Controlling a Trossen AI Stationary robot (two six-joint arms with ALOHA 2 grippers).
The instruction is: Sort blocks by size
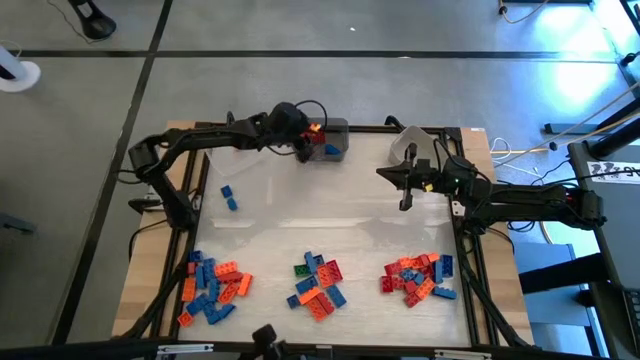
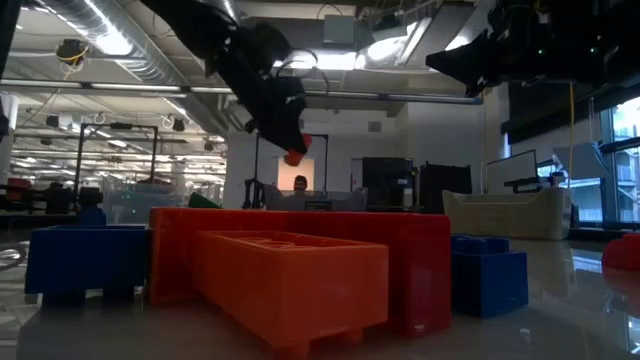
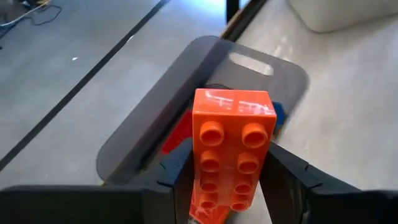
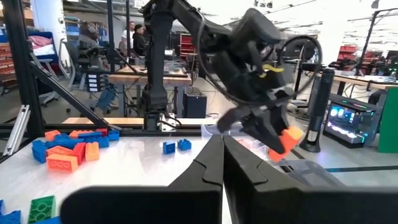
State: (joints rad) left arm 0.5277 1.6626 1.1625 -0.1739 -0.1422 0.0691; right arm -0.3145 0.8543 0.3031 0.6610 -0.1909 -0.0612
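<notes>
My left gripper point(image 1: 312, 134) is at the table's far edge, over a grey bin point(image 1: 336, 141), and is shut on an orange two-by-four studded brick point(image 3: 231, 152). A red brick point(image 3: 177, 134) and a blue brick point(image 3: 278, 114) lie in the bin below it. My right gripper point(image 1: 404, 203) hangs above the table right of centre, shut and empty. Three piles of red, orange, blue and green blocks lie along the near edge: left point(image 1: 212, 285), middle point(image 1: 318, 282) and right point(image 1: 418, 275). Two blue bricks point(image 1: 228, 196) lie apart at mid left. My left gripper pinches the orange brick by its two long sides point(image 3: 199, 165), one finger point(image 3: 177, 169) on each side. The brick lies along the fingers and sticks out past their tips, studs toward the wrist camera. The fingers slant downward. The brick point(image 4: 283, 140) is lifted clear above the grey bin.
A white bin point(image 1: 408, 146) stands at the far edge, right of the grey bin and just beyond my right gripper. The black frame rails point(image 1: 465, 250) run along the table's sides. The middle of the table point(image 1: 320, 215) is bare.
</notes>
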